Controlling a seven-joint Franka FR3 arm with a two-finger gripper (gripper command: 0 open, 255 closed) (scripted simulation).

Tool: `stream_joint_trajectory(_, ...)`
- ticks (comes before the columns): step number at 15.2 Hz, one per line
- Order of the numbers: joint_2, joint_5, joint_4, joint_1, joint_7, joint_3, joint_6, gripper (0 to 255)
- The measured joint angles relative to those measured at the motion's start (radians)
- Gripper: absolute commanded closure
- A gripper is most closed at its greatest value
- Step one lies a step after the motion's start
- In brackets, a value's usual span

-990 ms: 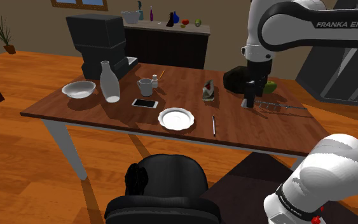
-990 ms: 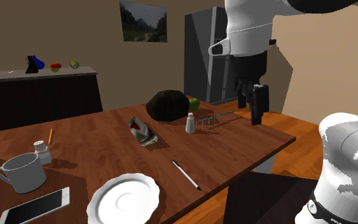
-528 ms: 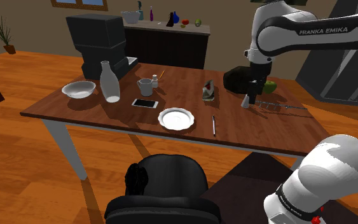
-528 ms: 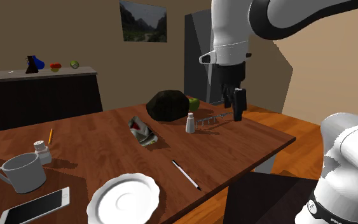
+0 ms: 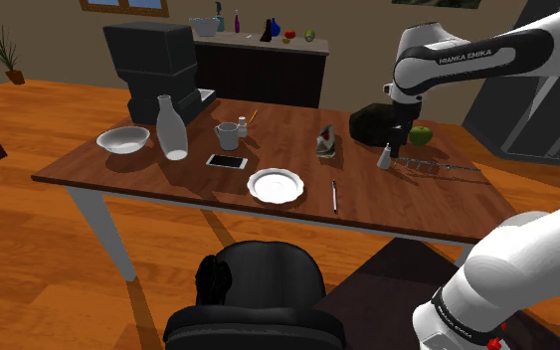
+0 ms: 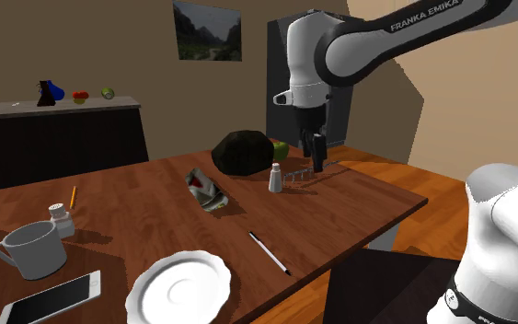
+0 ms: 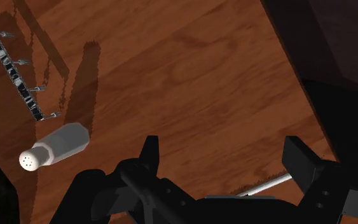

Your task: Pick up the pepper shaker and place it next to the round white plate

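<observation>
Where the shaker stands, a strip lies beside

The surface is reddish-brown wood with visible grain and a slight sheen. The pepper shaker is plain white, smooth and matt; its material cannot be told. The gripper is black and matt. The toothed strip looks like bright metal. The plate is white and smooth. The floor is orange wood planking.

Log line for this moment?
phase: approach | jaws: open, empty, beside shaker | shaker: upright, not held | plate: shaker not yet there
</observation>
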Motion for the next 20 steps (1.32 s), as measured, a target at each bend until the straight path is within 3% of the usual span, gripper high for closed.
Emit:
stream_joint_trajectory(8, 0.255, 0.041, 0.145, -0.02, -0.208, -0.134, 0.156, 0)
stream_joint_trajectory(14, 0.493, 0.158, 0.331, -0.053, -0.395, -0.199, 0.221, 0)
stream_joint_trajectory(20, 0.694, 0.278, 0.493, -0.117, -0.544, -0.206, 0.257, 0)
